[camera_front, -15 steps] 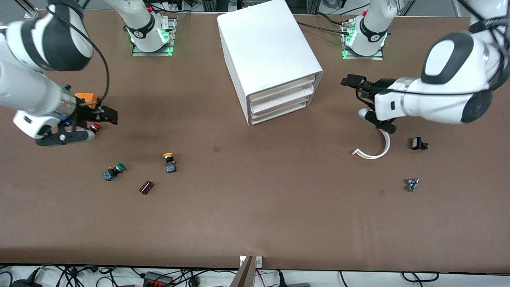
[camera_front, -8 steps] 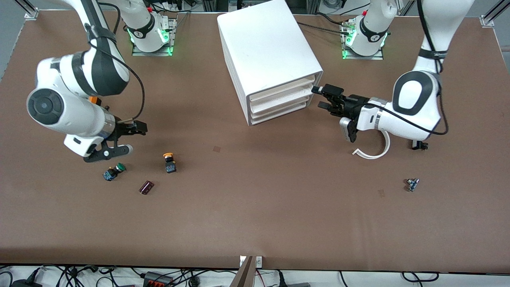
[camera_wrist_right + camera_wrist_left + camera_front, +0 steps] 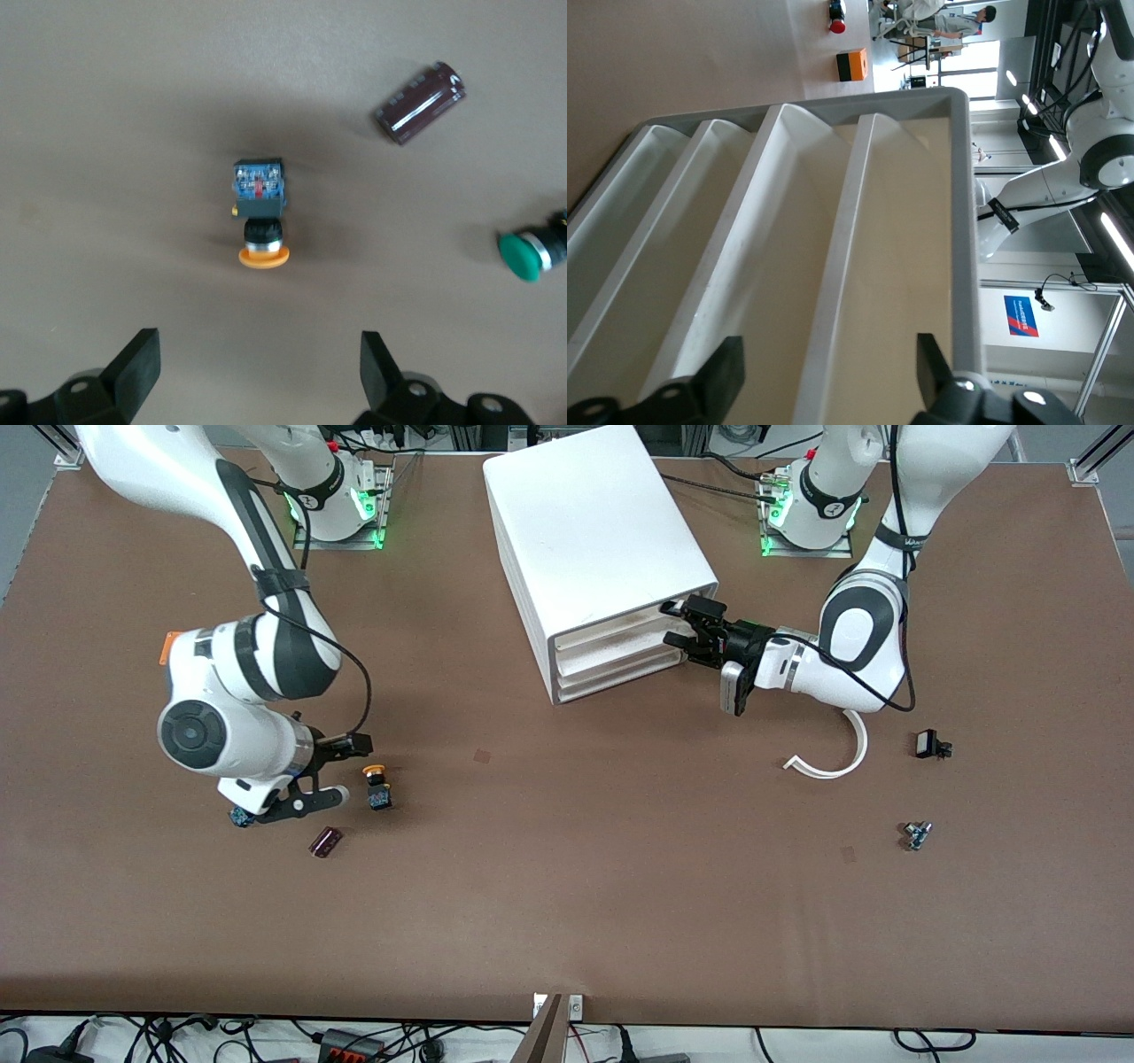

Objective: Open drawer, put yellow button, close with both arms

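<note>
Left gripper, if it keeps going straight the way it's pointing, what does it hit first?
Probably the drawer, the top tray of the cabinet. The left gripper faces its front edge with jaws open around it; contact can't be confirmed.

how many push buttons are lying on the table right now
2 show. The yellow button lies beside the right tool. The green button, visible in the right wrist view, is mostly hidden under the right arm in the front view. Others may be hidden likewise.
</note>
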Robot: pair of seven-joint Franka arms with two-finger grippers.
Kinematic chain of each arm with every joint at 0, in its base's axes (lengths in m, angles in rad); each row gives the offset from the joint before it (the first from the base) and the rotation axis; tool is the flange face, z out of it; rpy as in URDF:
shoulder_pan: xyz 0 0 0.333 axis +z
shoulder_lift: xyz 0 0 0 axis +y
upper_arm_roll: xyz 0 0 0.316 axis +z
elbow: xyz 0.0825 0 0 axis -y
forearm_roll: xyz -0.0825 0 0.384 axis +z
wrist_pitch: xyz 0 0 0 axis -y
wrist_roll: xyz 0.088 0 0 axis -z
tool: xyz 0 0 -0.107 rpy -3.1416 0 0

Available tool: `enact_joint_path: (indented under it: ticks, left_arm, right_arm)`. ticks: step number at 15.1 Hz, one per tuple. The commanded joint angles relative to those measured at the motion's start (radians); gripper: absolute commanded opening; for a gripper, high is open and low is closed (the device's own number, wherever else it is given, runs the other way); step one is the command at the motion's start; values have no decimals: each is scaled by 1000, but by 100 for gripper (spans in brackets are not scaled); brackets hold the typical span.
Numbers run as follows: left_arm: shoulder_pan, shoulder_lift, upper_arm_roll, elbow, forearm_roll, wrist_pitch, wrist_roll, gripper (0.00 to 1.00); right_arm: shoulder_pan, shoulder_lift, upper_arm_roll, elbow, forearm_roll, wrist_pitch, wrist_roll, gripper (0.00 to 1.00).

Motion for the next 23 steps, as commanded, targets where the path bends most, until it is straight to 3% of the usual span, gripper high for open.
enact_joint_path:
  ticks: [1,6,8,14,20,21,22,23]
  left_arm:
    - [2,28,-12,-26,-43,9,81,56]
    - [5,37,-15,-26,-43,-1,104,17]
    - [10,37,-14,-20,-43,-2,104,7]
    - [54,75,0,55,-26,6,93,5]
    - [128,229,5,274,49,7,92,6]
    - [146,246,3,299,64,7,92,8]
    - [149,249,3,308,71,7,90,23]
    - [149,250,3,311,72,7,95,65]
  right_arm:
    - [8,59,-5,27,-16,72,2,100]
    - [18,124,-3,26,-11,142,3,100]
    - [28,147,-3,27,-13,162,3,100]
    - [54,204,-5,26,-19,262,32,100]
    - [50,207,-8,20,-22,264,37,90]
    - [45,208,-9,18,-23,261,37,87]
    - [44,207,-13,17,-25,259,37,81]
    - [44,208,-13,15,-25,258,37,76]
